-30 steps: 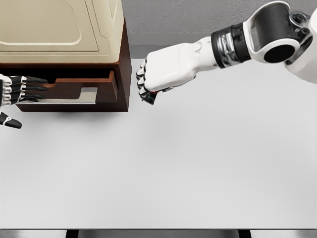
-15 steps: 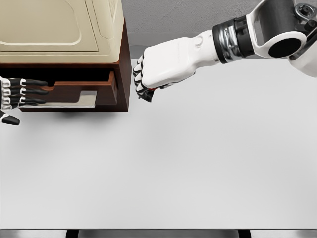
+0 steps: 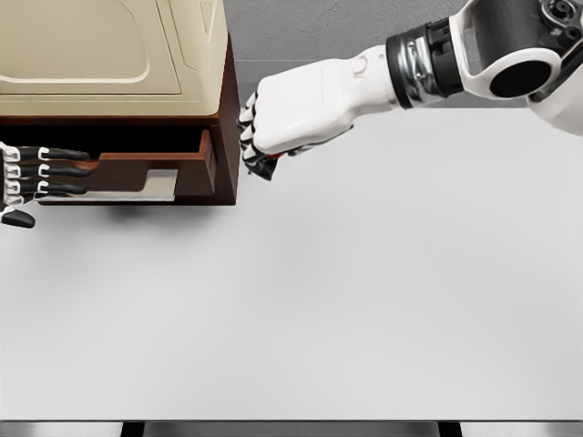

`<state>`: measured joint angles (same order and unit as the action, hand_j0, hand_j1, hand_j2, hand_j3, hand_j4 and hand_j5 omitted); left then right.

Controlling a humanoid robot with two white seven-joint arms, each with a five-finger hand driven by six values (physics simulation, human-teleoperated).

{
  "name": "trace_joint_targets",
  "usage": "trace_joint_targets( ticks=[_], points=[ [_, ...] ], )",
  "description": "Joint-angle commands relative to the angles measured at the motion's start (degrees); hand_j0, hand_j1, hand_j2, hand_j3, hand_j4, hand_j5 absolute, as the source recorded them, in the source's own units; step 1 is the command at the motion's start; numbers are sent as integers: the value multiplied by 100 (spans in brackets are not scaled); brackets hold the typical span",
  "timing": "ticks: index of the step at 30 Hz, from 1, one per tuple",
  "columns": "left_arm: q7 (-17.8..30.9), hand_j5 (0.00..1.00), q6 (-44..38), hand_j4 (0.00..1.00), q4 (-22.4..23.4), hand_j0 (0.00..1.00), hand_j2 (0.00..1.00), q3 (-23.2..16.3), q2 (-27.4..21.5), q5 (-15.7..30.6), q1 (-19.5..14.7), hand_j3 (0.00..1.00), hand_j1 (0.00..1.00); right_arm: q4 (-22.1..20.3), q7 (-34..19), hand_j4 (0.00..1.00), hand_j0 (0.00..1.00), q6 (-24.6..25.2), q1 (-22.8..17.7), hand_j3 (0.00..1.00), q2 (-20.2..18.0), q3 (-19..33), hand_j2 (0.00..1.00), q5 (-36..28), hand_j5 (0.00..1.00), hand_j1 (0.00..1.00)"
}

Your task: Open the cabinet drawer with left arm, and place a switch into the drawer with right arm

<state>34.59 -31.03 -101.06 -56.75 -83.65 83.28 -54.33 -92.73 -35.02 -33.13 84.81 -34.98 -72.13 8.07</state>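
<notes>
A: Right fingers (image 3: pixel 248 137) are curling tight into a fist around a small dark thing, presumably the switch (image 3: pixel 265 165); only a dark sliver with a hint of red is poking out below the knuckles. The right hand (image 3: pixel 291 114) is hanging just beside the cabinet's (image 3: pixel 118 55) right side wall, above the tabletop (image 3: pixel 364 300).

B: And the left?

A: Left fingers (image 3: pixel 56 171) are lying straight and spread along the drawer (image 3: pixel 150 168) front, gripping nothing that I can make out. The drawer is standing pulled out, its dark inside showing.

B: So what are you advising?

A: You are carrying the switch at wall height, so be lifting clear of that brown corner, then travelling left over the open tray before lowering. Be keeping the fist closed until the switch is sitting above the dark inside. Be holding the left hand (image 3: pixel 36 177) steady so the drawer isn't sliding back.
</notes>
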Motion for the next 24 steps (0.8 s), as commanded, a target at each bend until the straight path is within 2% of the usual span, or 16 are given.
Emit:
trace_joint_targets(
  ticks=[1,10,24],
  points=[
    [41,100,0,100,-10,100,100,-292,51,-708,37,100,100,0,2,44,44,43,35,44,44,6,44,-77,44,44],
    [41,100,-96,100,-2,100,100,-301,33,-708,204,100,100,35,2,44,44,342,167,44,369,6,44,-113,44,44],
    [41,100,-114,100,-10,100,100,-292,-72,-708,388,100,100,35,2,44,44,456,229,44,439,6,44,-113,44,44]
  ],
)
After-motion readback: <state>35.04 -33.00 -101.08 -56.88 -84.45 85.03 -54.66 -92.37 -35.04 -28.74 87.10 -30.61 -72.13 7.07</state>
